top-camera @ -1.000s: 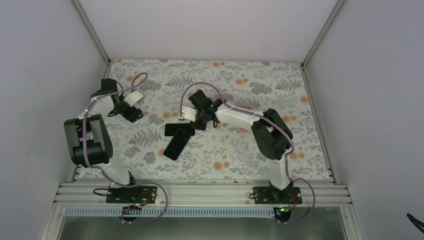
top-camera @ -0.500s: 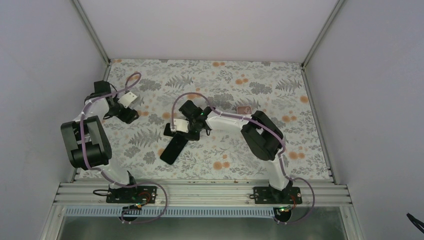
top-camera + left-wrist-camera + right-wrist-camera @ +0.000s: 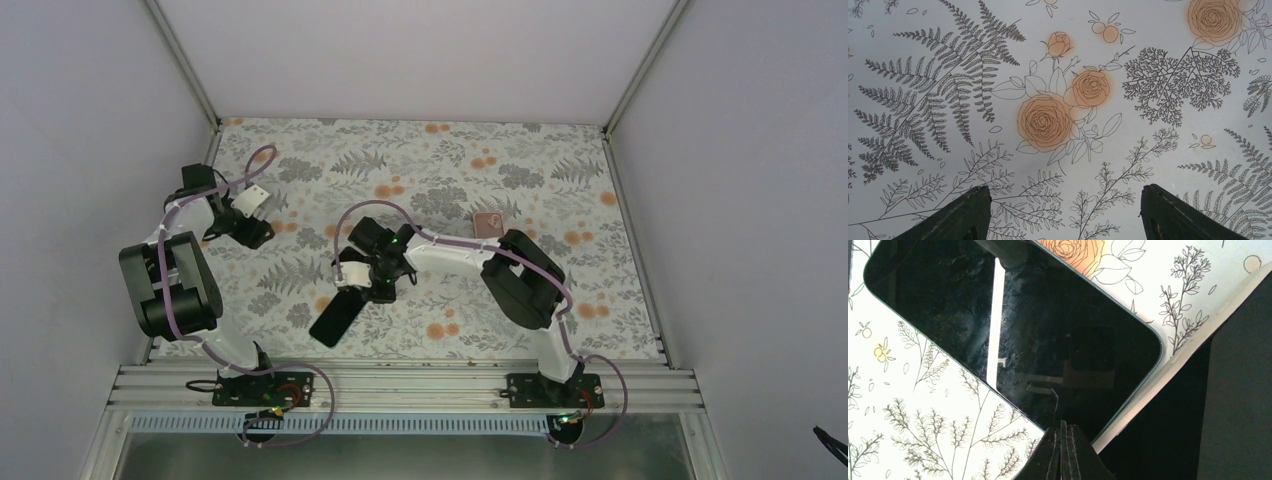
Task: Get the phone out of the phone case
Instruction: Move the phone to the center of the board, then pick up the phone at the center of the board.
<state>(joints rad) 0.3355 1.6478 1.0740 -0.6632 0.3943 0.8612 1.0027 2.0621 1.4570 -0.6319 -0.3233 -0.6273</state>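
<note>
The black phone (image 3: 335, 318) lies screen up and slanted on the flowered table, left of centre; its dark glass fills the right wrist view (image 3: 1013, 335). My right gripper (image 3: 374, 283) is shut with nothing between its fingers, and its tips (image 3: 1062, 429) rest at the phone's far right end. A black flat shape with a pale edge (image 3: 1198, 410), apparently the phone case, lies right beside that end; in the top view it is mostly hidden under the gripper. My left gripper (image 3: 252, 234) is open and empty over bare table at the far left (image 3: 1063, 200).
A small pinkish-brown square object (image 3: 488, 222) lies on the table right of centre, behind the right arm. Metal frame posts and grey walls bound the table on the left, right and back. The arms' base rail (image 3: 400, 380) runs along the near edge.
My right gripper has moved left and toward the near edge, and the phone has slid with it toward the near left. My left arm has drawn back slightly to the left.
</note>
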